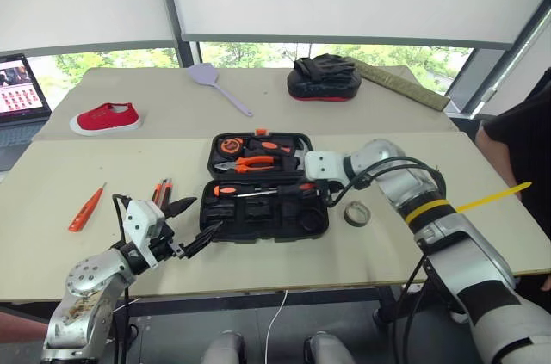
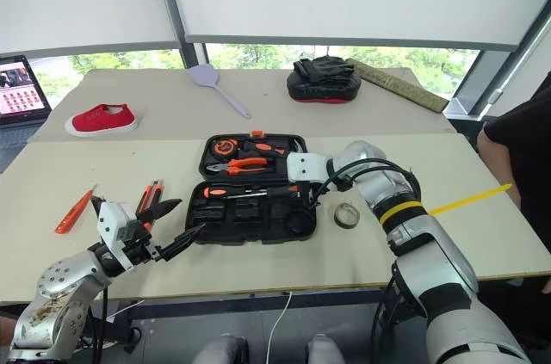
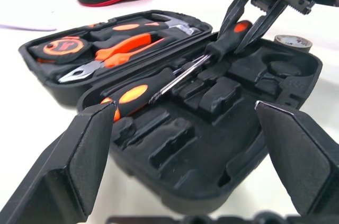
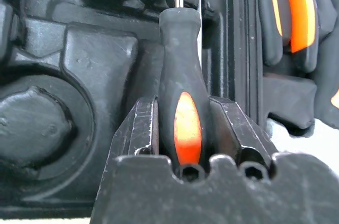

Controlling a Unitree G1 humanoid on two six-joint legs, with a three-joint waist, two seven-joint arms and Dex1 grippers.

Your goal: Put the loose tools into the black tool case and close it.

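A laptop (image 1: pixel 19 89) sits at the far left edge, and a red shoe (image 1: pixel 107 117) lies on the far bench (image 1: pixel 103 243) section. Nearer, the small all-orange screwdriver (image 1: pixel 86 208) lies loose on the bench, well left of the case. Next to the right, the utility knife (image 1: pixel 161 191) lies loose too, near the case's left end and just beyond the left pincer (image 1: pixel 196 224). That pincer hangs level at the case's near left corner, its two black fingers spread wide with nothing between them.

The black tool case (image 1: pixel 258 228) lies open in the middle of the bench. Its far half holds a tape measure (image 1: pixel 229 146) and orange-handled pliers (image 1: pixel 255 162). In the near half one long screwdriver (image 3: pixel 139 93) lies with its handle toward the left end. A second long screwdriver (image 4: pixel 180 97) lies in line with it, and the right pincer (image 4: pixel 183 128) is clamped on its orange-and-black handle over the near half's right end.

Just right of the case, the small tape roll (image 1: pixel 357 213) rests on the bench. At the back lie a lilac spatula (image 1: pixel 217 84) and a black mitt (image 1: pixel 324 78) with a red rim. A person's dark sleeve (image 1: pixel 521 144) shows at the right edge.
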